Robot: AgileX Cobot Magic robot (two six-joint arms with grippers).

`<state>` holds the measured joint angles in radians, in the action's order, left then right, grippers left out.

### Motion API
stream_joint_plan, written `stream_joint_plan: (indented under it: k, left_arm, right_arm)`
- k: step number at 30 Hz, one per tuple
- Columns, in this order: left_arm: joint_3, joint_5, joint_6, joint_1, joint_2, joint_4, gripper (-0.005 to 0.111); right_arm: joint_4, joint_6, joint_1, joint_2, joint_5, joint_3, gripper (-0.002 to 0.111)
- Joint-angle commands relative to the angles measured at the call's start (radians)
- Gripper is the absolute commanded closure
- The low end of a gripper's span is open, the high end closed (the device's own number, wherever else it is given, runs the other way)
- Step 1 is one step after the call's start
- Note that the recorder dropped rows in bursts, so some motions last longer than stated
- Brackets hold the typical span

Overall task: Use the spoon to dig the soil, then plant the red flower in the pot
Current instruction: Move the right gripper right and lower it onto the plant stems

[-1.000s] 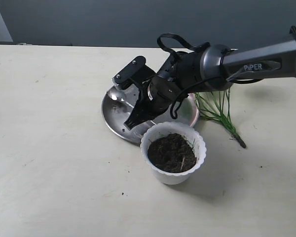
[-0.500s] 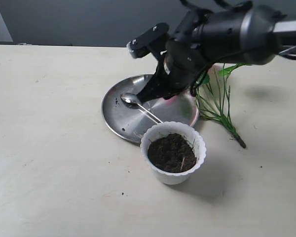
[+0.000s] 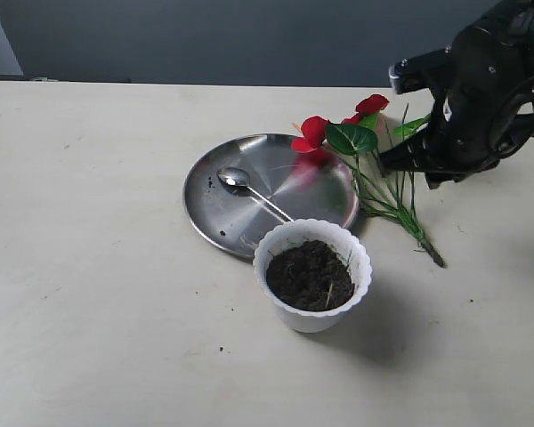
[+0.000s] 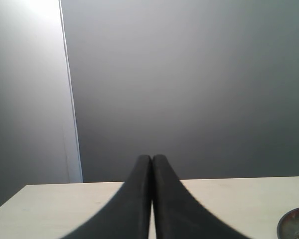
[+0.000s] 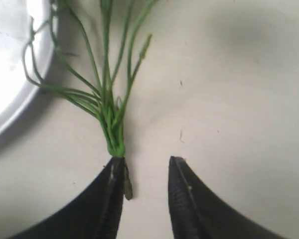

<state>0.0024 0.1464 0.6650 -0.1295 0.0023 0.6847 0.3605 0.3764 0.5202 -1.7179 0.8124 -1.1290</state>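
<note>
The silver spoon lies on the round steel plate, touched by nothing. The white scalloped pot stands in front of the plate, and the dark soil fills it. Beside the plate's right edge the red flower lies flat, its green stems running toward the front right. My right gripper hovers over those stems. In the right wrist view it is open, and the bound end of the stems lies by one fingertip, not between the jaws. My left gripper is shut and empty, away from everything.
The plate's rim shows beside the stems in the right wrist view. Its edge also shows in the left wrist view. A few soil crumbs lie on the pale table in front of the pot.
My right arm swung up from over the plate and to the right, ending above the flower stems. The spoon stays lying on the plate. The flower is now uncovered.
</note>
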Motion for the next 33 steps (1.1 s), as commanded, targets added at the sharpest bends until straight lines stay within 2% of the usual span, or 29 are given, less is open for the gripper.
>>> stream_joint_plan:
  k: [1, 4, 9, 25, 27, 33]
  left_arm:
    - [-0.002, 0.003, 0.005, 0.005, -0.002, -0.007, 0.106]
    - [-0.002, 0.003, 0.005, 0.005, -0.002, -0.007, 0.106]
    - [-0.002, 0.003, 0.005, 0.005, -0.002, -0.007, 0.106]
    - [-0.002, 0.003, 0.005, 0.005, -0.002, -0.007, 0.106]
    - [-0.002, 0.003, 0.005, 0.005, -0.002, -0.007, 0.106]
    - [-0.002, 0.003, 0.005, 0.005, -0.002, -0.007, 0.106]
  right_arm:
    - [-0.053, -0.104, -0.042, -0.017, -0.069, 0.026, 0.077]
    - [-0.055, -0.123, -0.042, -0.022, -0.143, 0.026, 0.072]
    - [-0.03, -0.129, -0.042, -0.022, -0.202, 0.026, 0.048]
    - [0.049, -0.133, -0.043, -0.19, -0.297, -0.015, 0.048]
    - [0.056, -0.133, -0.043, -0.203, -0.324, -0.015, 0.051]
    - [0.077, -0.133, -0.043, -0.228, -0.359, -0.016, 0.085]
